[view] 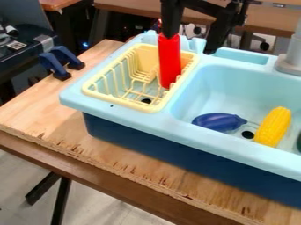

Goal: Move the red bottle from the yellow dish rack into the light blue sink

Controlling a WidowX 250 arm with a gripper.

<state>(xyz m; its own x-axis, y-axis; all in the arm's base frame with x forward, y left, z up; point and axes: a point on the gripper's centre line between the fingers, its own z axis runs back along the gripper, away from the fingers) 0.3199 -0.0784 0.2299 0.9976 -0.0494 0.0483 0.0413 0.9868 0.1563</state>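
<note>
In the camera view, the gripper (192, 45) is seen w/ its fingers spread wide and nothing held btw. them. One finger is lined up w/ the top of the red bottle (169, 63); whether it is touched can't be told. The bottle is stood nearly upright in the yellow rack (117, 101), just below that finger.

The step in hand is prob. a grab or a let-go at the bottle. For a grab, a finger would be needed on each side; for a let-go, a straight lift, so the bottle isn't tipped.

Below the gripper and to the pic's right, a purple eggplant (217, 121) and yellow corn (274, 126) are set in the blue sink (206, 139), near the drain hole. A gray tap (292, 57) is placed farther right of the gripper.

Well below the gripper, a rough-edged wood board (117, 160) is seen under the sink. Blue clamps (54, 66) are fixed off to the gripper's left, in the pic. Behind it, a brown table (132, 9) is seen; far below, a pale floor (106, 206).
</note>
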